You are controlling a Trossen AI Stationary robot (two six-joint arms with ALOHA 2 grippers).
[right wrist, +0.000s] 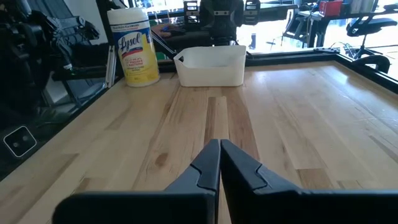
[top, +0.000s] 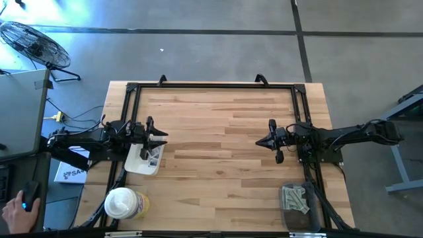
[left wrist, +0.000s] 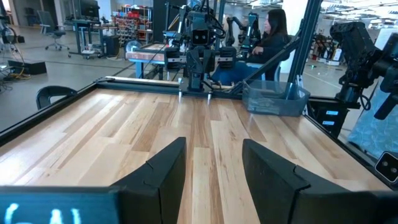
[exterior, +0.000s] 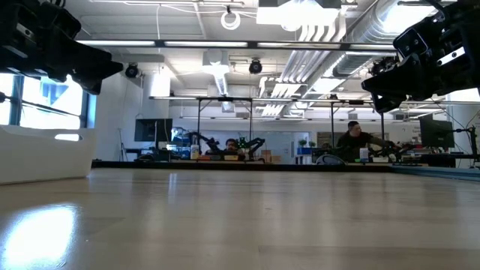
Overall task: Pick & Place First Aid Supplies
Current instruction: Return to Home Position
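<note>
1. Wooden table (top: 218,112) stands in an open workshop; a person (left wrist: 273,34) sits beyond it.
2. Left gripper (top: 164,137): fingers spread, empty, above the white tray (top: 135,165).
3. Right gripper (top: 259,141): fingers pressed together, empty.
4. Green bandage packs (top: 295,198) lie in the black bin (top: 316,215), beside the Right gripper's arm.

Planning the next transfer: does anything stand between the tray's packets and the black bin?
Nothing visible does. Bare table lies between the tray and the bin. The tub stands beside the tray, off that line. The left gripper hangs open over the tray, the right gripper shut, away from the line.
</note>
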